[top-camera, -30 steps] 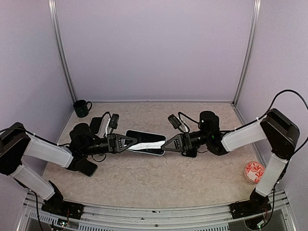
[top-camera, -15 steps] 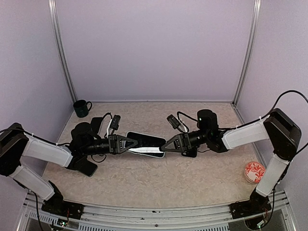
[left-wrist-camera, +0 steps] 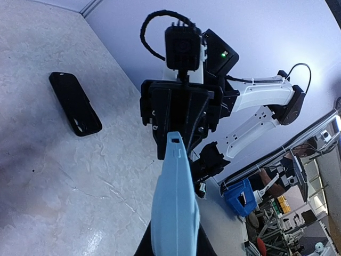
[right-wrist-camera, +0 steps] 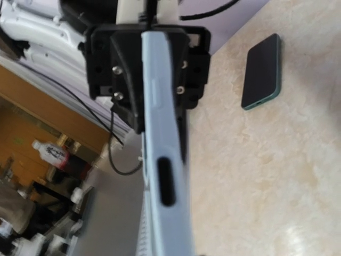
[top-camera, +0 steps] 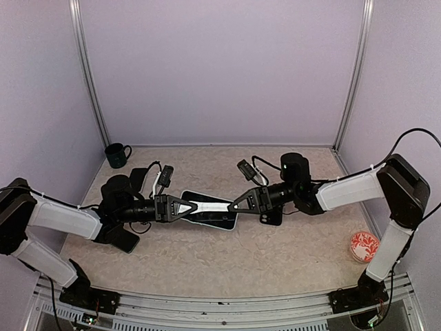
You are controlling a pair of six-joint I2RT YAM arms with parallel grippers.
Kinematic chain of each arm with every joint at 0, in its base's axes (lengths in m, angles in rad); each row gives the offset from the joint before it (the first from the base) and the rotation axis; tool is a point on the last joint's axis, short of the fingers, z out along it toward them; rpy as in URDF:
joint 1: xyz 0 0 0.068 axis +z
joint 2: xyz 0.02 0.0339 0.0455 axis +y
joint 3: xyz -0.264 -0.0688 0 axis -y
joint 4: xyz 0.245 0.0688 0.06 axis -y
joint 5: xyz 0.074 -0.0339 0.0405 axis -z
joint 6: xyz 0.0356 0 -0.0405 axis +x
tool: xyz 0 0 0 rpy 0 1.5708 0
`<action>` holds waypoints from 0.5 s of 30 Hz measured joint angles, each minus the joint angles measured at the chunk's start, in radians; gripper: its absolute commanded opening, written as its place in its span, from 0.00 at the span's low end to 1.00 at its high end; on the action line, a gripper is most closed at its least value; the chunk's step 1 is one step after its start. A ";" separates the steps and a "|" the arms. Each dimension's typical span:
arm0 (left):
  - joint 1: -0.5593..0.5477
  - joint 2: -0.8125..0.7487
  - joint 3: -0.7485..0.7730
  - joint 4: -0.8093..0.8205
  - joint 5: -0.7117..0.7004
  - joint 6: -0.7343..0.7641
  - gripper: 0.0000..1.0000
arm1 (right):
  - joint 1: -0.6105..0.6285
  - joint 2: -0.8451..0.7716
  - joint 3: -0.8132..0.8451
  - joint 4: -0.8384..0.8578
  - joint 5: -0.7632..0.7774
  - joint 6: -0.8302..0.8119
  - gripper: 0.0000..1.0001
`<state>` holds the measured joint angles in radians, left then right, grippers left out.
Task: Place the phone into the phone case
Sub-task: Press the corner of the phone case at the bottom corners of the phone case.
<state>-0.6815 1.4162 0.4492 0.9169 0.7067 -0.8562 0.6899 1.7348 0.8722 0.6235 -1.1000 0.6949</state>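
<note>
- A dark mug [top-camera: 117, 155] stands in the far left corner of the surface [top-camera: 207, 262], well apart from the work. Whether anything is in it cannot be seen.
- The left fingers [top-camera: 176, 205] pinch the left end of the pale blue case [top-camera: 208, 205]. The case hangs above the middle of the surface with its thin edge turned upward. My judgement is that it is held by both ends so that neither arm covers its open face, which can then be turned towards the phone.
- The case is empty. The wrist views show only its narrow rim and a port slot, with nothing seated inside.
- A dark, pale-rimmed shape shows between the grippers. From above I cannot tell whether this is the phone or part of the case.
- The right fingers [top-camera: 242, 201] pinch the opposite end of the case, facing the left pair along its length.
- The phone [right-wrist-camera: 261, 72], with a dark screen and a green edge, shows in the right wrist view. It lies flat on the surface, apart from the case, and nothing is touching it. By my reading, the fitting has not yet begun.
- A small round dish [top-camera: 363, 246] sits near the right arm's base. Its inside is red and white, and what that is cannot be made out.
</note>
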 measured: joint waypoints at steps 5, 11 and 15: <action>0.000 -0.002 0.000 -0.012 0.001 0.013 0.00 | 0.000 0.004 0.030 -0.084 -0.011 -0.047 0.00; 0.001 -0.002 0.001 -0.024 -0.008 0.027 0.00 | 0.000 -0.011 0.075 -0.257 0.021 -0.180 0.08; 0.000 -0.001 0.005 -0.032 -0.007 0.034 0.00 | 0.001 -0.024 0.095 -0.341 0.051 -0.240 0.27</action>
<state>-0.6815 1.4151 0.4545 0.8845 0.6994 -0.8223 0.6907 1.7107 0.9668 0.2829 -1.0485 0.4549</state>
